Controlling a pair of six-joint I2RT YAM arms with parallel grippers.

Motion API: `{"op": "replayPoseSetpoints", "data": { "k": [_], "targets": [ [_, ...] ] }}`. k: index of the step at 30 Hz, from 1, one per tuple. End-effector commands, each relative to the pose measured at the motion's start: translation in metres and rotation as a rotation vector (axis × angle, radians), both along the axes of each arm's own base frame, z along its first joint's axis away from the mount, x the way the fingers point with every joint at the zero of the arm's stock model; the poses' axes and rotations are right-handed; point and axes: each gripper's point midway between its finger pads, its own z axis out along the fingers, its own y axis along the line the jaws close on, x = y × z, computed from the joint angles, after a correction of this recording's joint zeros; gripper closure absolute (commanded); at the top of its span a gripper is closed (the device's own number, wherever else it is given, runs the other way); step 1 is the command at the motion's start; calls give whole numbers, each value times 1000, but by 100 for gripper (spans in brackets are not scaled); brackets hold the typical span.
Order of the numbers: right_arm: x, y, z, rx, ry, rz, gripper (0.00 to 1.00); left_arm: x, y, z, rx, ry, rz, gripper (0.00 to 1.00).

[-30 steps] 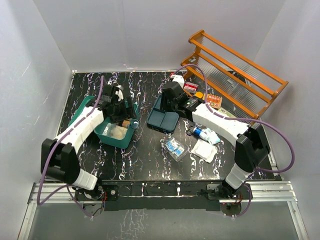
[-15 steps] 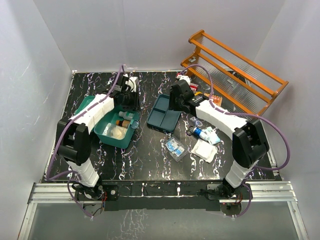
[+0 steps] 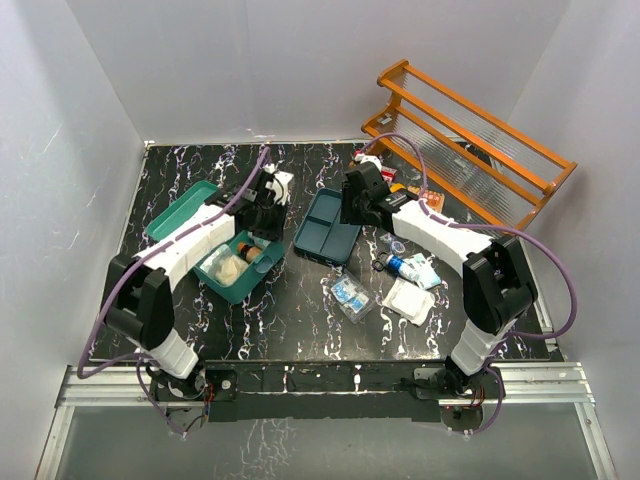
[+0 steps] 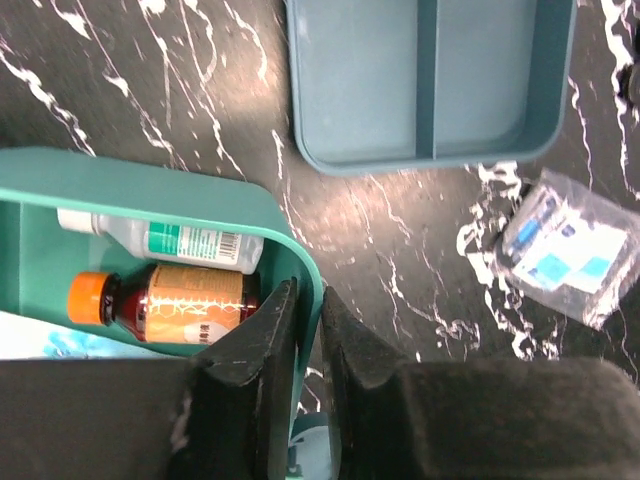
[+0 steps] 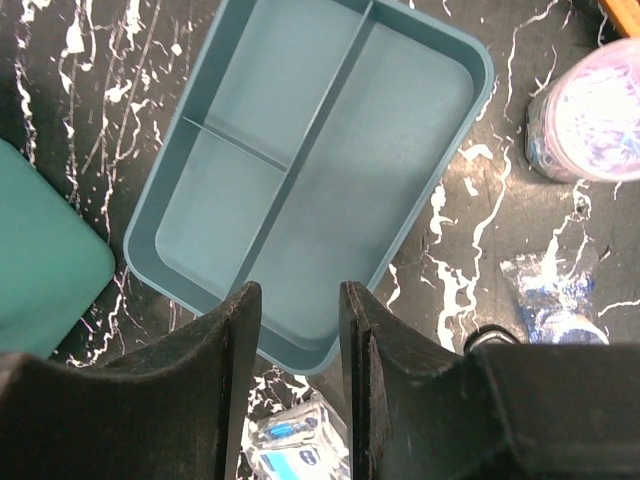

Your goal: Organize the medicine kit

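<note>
Black table [image 3: 300, 310], white walls [image 3: 250, 70] — left jaws pinch medicine kit [image 4: 150, 182]; right jaws half-open, empty

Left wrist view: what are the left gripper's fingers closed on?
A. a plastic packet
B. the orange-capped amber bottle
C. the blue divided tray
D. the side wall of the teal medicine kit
D: the left gripper pinches the rim wall of the medicine kit, one finger inside and one outside, while the amber bottle lies inside the box.
</note>
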Motion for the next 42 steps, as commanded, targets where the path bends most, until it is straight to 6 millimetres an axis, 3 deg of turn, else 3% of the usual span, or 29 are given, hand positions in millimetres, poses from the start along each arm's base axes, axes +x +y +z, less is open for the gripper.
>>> {"op": "replayPoseSetpoints", "data": {
  "k": [1,7,12,15,19,23,30,35,42],
  "targets": [
    [4,3,0,22,-15,8,65,-35,6,15,-12,7,-9,84],
    [-2,5,-6,44,11,18,65,-51,14,18,-27,38,77,62],
    [-3,7,-4,56,14,22,66,-45,14,30,-56,12,143,40],
    [-2,6,-1,57,6,17,66,-38,16,42,-68,-19,188,37],
    [-4,3,1,50,5,8,66,-23,30,58,-48,-97,303,38],
    [-9,-2,-3,37,20,8,66,-16,59,62,1,-139,469,49],
    [-26,-13,-12,11,49,11,65,-30,102,42,54,-71,675,64],
    [-37,-18,-17,8,76,5,65,-47,126,17,127,22,773,73],
    [-57,-25,-30,-6,149,8,62,-66,137,-25,259,174,770,73]
  ]
}}
